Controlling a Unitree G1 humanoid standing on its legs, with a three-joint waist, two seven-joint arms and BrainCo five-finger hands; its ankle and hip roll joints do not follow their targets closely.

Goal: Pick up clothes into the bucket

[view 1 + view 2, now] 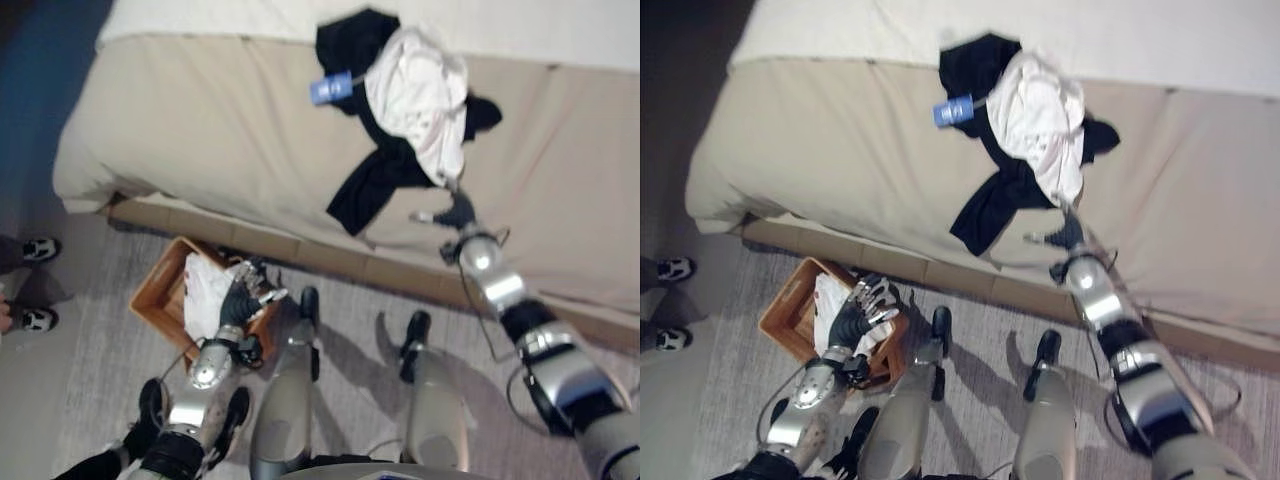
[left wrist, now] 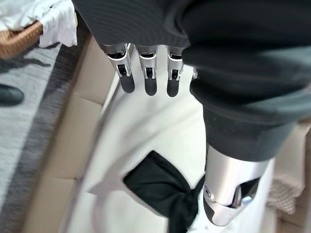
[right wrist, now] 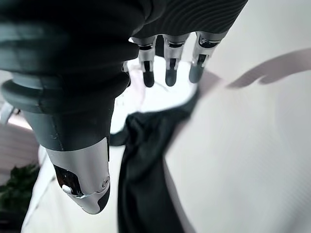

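Two garments lie heaped together on the bed (image 1: 200,130): a black garment (image 1: 372,170) spread over the beige cover, and a white garment (image 1: 420,95) bunched on top of its upper part. A small blue tag (image 1: 330,88) sits at the black garment's edge. A third piece, a white cloth (image 1: 205,290), is already in the brown basket (image 1: 155,290) on the grey carpet (image 1: 90,350) beside the bed's wooden base, and part of it hangs over the basket's rim.

The right hand (image 1: 455,212) reaches over the bed just below the heap, near the lower end of the white garment. In its wrist view the fingers (image 3: 170,73) are straight and spread, holding nothing, with the black garment past them. The left hand (image 1: 242,298) hovers over the basket at the white cloth, its fingers (image 2: 148,80) straight and loose, holding nothing.

At the far left on the floor stand a person's two shoes (image 1: 35,285), black and white, well apart from the basket.
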